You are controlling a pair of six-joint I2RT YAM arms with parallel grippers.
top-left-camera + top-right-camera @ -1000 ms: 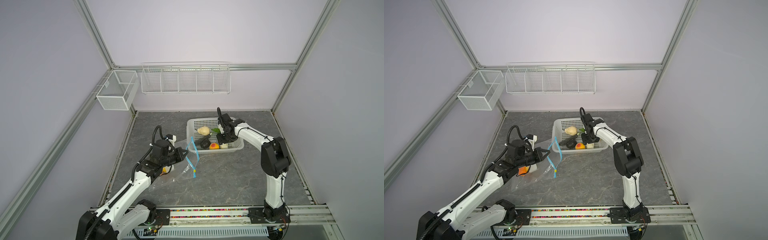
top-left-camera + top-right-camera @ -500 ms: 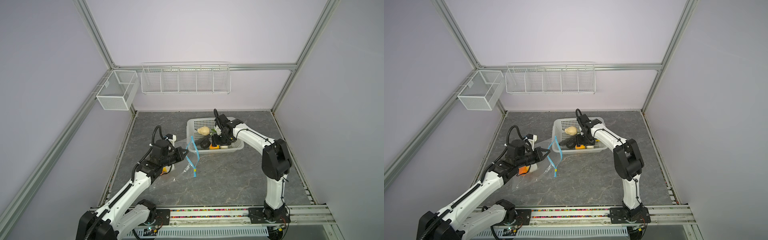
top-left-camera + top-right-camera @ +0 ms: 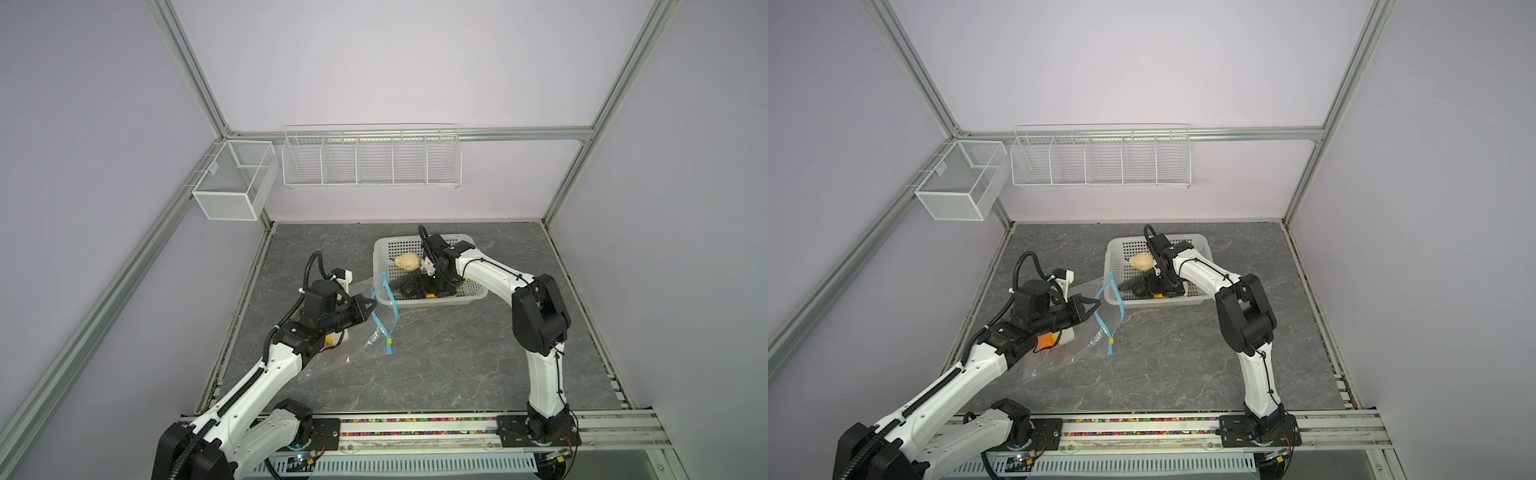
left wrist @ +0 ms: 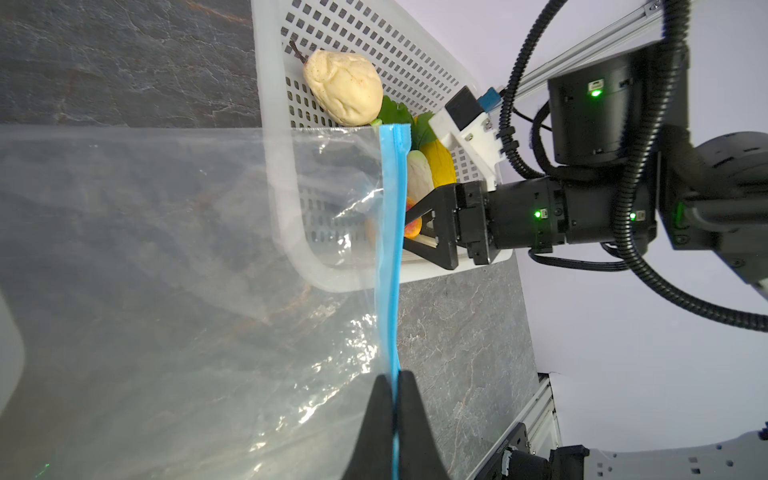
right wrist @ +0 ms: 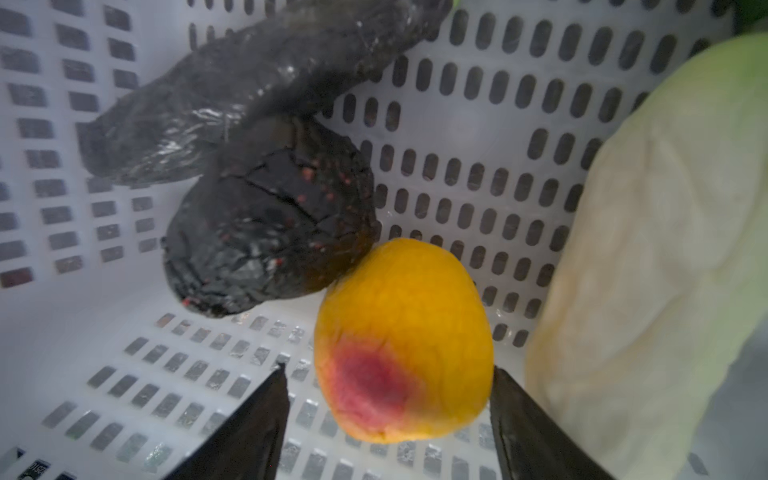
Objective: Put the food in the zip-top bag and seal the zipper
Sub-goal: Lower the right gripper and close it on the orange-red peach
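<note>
My right pincer (image 5: 388, 370) is spread wide down in the basket (image 5: 478, 124), jaws either side of the peach (image 5: 403, 332), which rests against a dark piece (image 5: 266, 232). My left pincer (image 4: 395, 376) is clamped on the zipper (image 4: 390, 249), holding that edge up. The bag (image 4: 166, 270) trails onto the counter (image 4: 457, 332) just beside the basket.

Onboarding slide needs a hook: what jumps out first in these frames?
The yellow-orange peach with its red blush, lying in the white basket between the open jaws of the right gripper. Next, the left gripper pinching the blue zipper, holding up the edge of the clear zip-top bag near the basket.
</note>
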